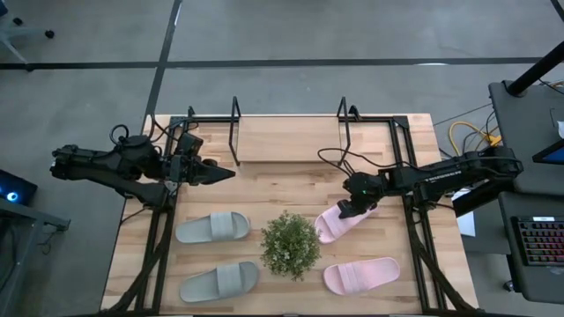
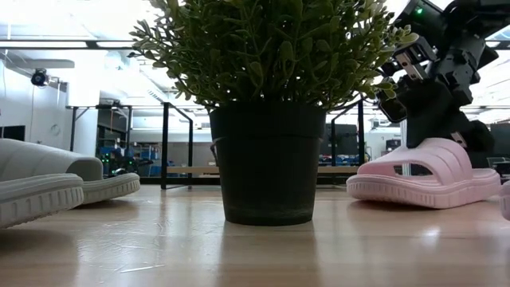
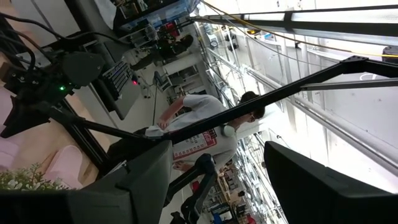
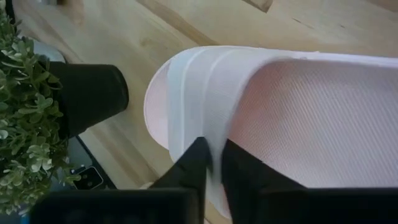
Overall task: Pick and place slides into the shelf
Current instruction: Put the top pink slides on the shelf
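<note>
Gripping the strap of one pale pink slide (image 1: 339,224), the right gripper (image 1: 355,208) sits at the slide's upper-right end, just right of the plant (image 1: 290,245). In the right wrist view its two dark fingers (image 4: 198,163) stand close together with the edge of the strap pinched between them, so the hold looks firm, though only a thin fold of foam is caught.

That slide lies with its long axis running from about 8 o'clock to 2 o'clock in the high view, sole apparently on the tabletop (image 1: 264,180) in the low view. From the gripper, the shelf (image 1: 289,139) lies toward 11 o'clock, at the table's far edge, with bare board showing between its black rails. The coming move, as I judge it, is a lift and a carry up and leftward, turning the slide so it fits between the rails.

The second pink slide (image 1: 361,275) lies at 4 o'clock from the plant; two grey slides (image 1: 212,227) lie at its 9 and 7 o'clock. The left gripper (image 1: 222,174) waits near the shelf's left end, fingers apart and holding nothing.
</note>
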